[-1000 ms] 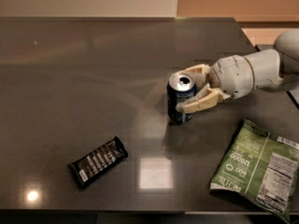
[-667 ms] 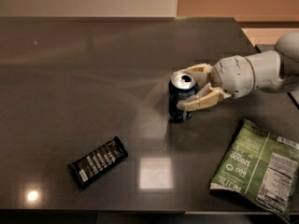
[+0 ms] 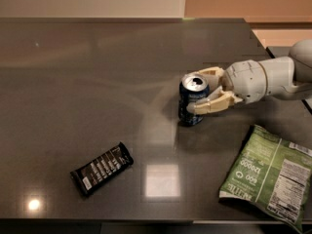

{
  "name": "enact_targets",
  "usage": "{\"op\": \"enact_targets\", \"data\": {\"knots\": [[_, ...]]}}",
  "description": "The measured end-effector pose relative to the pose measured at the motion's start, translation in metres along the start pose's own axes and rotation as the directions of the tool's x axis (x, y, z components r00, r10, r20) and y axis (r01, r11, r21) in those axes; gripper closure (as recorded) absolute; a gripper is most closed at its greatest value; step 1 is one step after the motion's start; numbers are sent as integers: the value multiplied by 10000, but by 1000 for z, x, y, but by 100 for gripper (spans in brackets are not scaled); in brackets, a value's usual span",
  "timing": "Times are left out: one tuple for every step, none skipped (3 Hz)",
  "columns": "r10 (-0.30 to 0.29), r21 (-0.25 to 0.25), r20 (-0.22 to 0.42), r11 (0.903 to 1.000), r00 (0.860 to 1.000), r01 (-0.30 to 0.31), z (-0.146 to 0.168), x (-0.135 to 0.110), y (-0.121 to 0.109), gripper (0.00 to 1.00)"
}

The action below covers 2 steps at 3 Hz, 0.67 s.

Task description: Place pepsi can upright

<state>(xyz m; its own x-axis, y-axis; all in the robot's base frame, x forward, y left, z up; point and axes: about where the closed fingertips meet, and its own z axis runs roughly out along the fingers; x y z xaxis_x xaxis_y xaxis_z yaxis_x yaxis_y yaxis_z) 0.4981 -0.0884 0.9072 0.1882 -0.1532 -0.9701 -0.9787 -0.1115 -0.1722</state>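
Observation:
The pepsi can (image 3: pixel 187 100) is dark blue with a silver pull-tab top. It stands upright on the dark table (image 3: pixel 97 82), right of the middle. My gripper (image 3: pixel 195 91) reaches in from the right with its cream fingers on either side of the can. One finger (image 3: pixel 212 105) lies across the can's front and the other sits behind its top rim. The fingers are opening around the can, which rests on the table.
A black snack bar (image 3: pixel 102 168) lies near the front left. A green chip bag (image 3: pixel 270 173) lies at the front right, close below my arm (image 3: pixel 265 79). The table's right edge (image 3: pixel 258 38) is just behind the arm.

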Motion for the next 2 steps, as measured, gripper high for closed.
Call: {"op": "enact_targets", "data": {"knots": [[137,113,38,9998,9999,-137,-4,3,-3,35],[238,185,93,9995,9997,-240,-7,7,-5,12]]}}
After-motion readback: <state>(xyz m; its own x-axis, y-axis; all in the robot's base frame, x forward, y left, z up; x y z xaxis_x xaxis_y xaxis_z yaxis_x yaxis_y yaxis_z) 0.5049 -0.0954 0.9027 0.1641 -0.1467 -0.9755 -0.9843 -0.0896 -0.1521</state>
